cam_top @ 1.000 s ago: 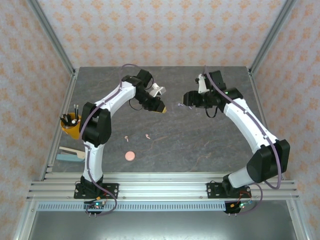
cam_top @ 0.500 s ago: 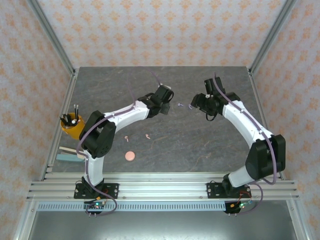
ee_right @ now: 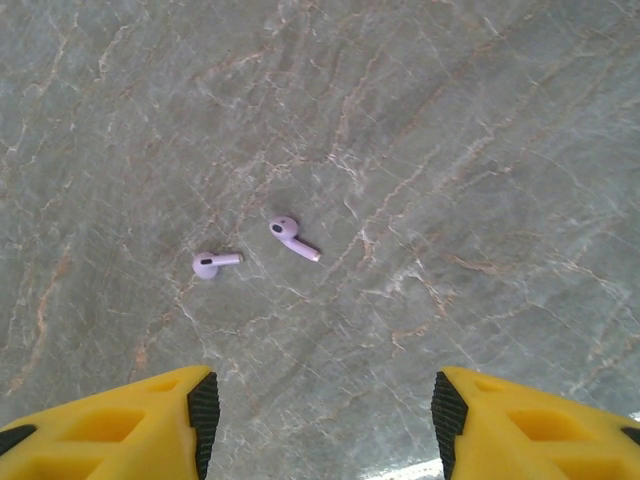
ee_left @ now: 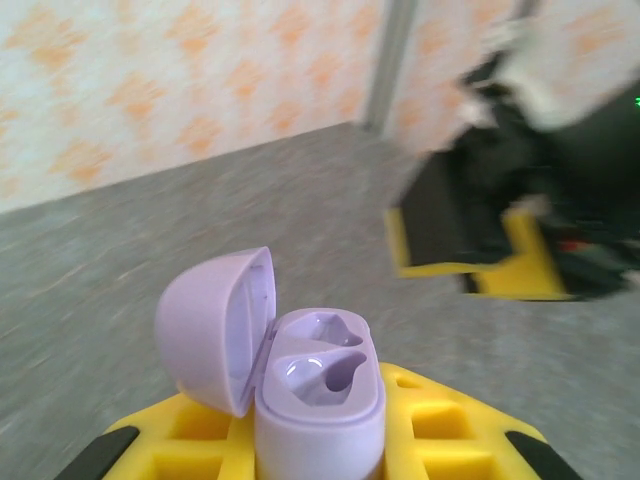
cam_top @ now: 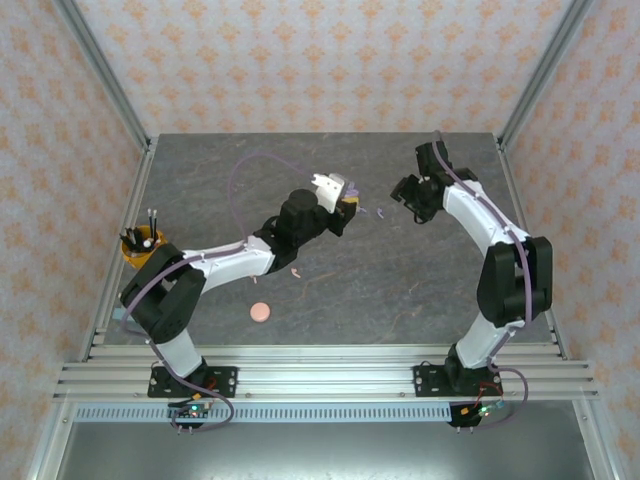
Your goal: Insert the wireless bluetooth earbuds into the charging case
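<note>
Purple charging case (ee_left: 320, 395) w/ lid open, sockets empty, was pinched in left gripper (ee_left: 320, 460), right gripper (ee_right: 320, 415) was held spread above 2 purple earbuds (ee_right: 292, 238), laid near each other on grey table (ee_right: 470, 140).

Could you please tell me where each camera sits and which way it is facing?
Top external: above and behind the bases, looking down on the table; left arm and right arm show whole.
Left wrist: looks across the table toward the blurred right arm, over the open purple case clamped in the left jaws.
Right wrist: looks straight down at two purple earbuds on the table; open right jaws at the bottom.
Shared: top external and right wrist both show the earbuds.
</note>
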